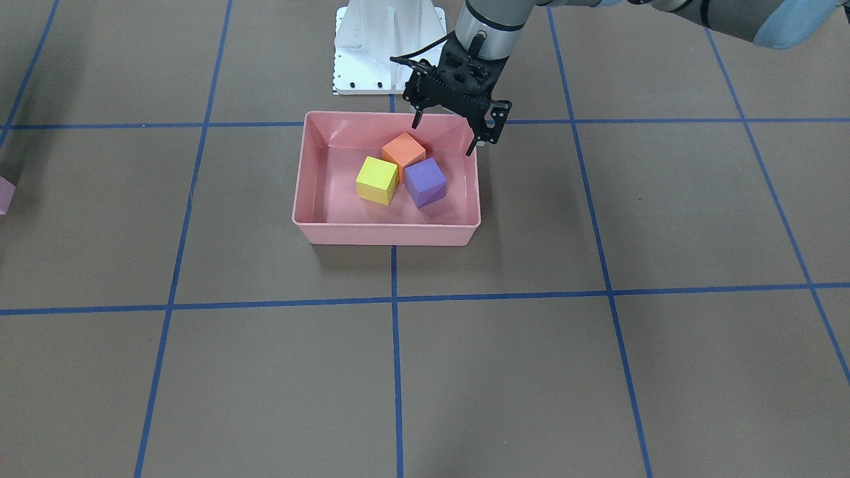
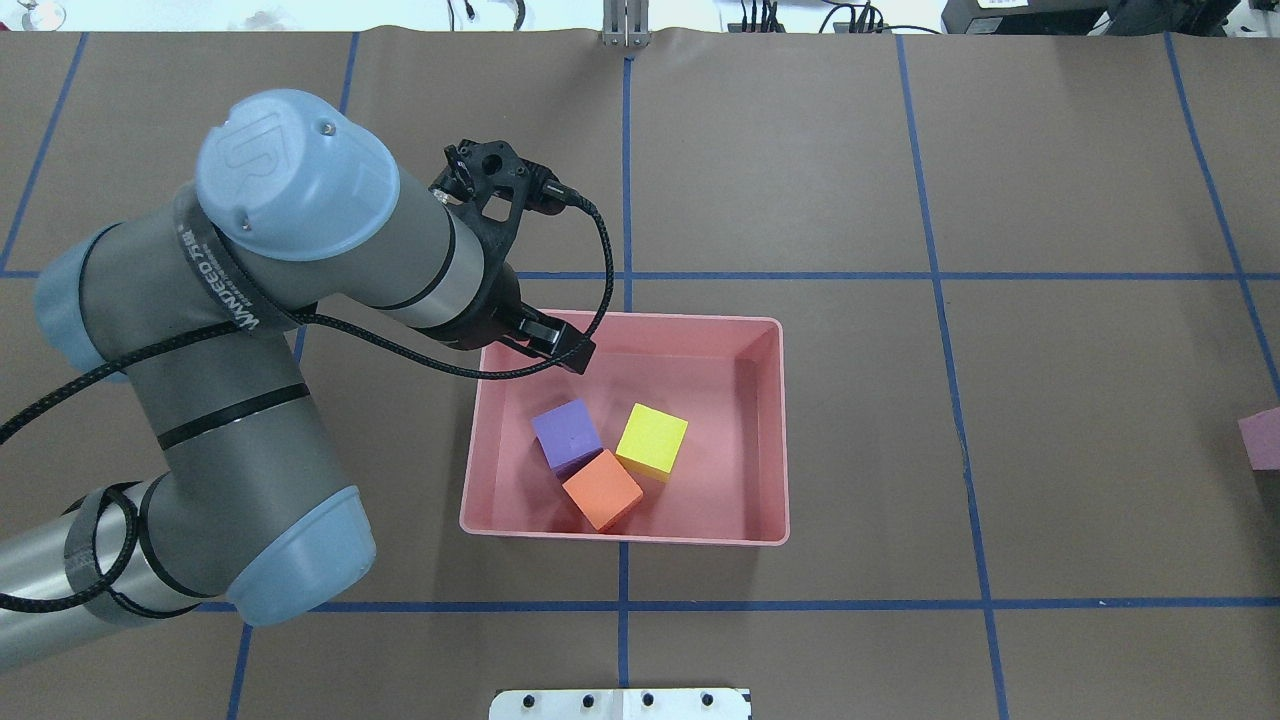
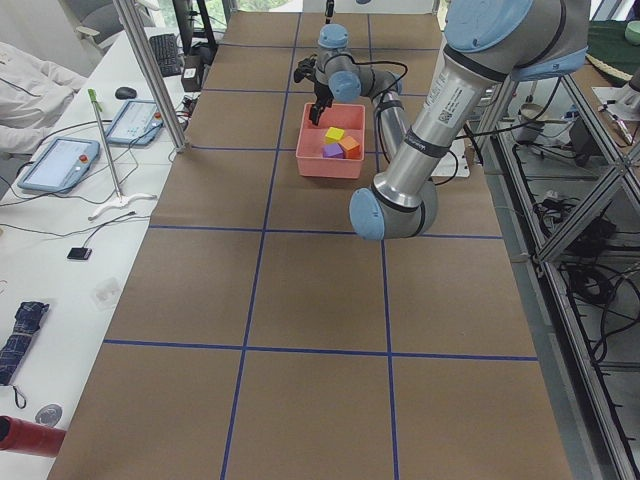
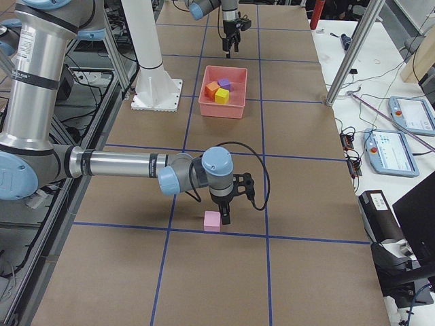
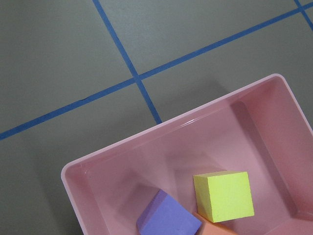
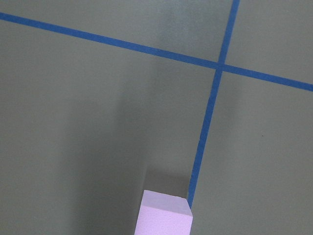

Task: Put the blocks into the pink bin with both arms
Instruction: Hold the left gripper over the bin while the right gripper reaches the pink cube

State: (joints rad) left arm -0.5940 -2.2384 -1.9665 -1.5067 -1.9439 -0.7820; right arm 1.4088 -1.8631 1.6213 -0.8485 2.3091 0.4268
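Pink bin [image 1: 385, 229] holds yellow block [image 1: 376, 180], orange block [image 1: 403, 150] and purple block [image 1: 425, 181], just below my left gripper [image 1: 443, 136], fingers spread. Light pink block [image 4: 212, 220] sits beside my right gripper [image 4: 224, 217]; whether its fingers are spread, I cannot tell.

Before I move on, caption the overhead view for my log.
Open left gripper above pink bin containing yellow block, orange block, purple block; pink block outside, far right.

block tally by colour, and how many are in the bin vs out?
Yellow block: 1, in the pink bin
Orange block: 1, in the bin
Purple block: 1, in the bin
Light pink block: 1, outside the bin
Total: 4 blocks, 3 in the bin, 1 out.
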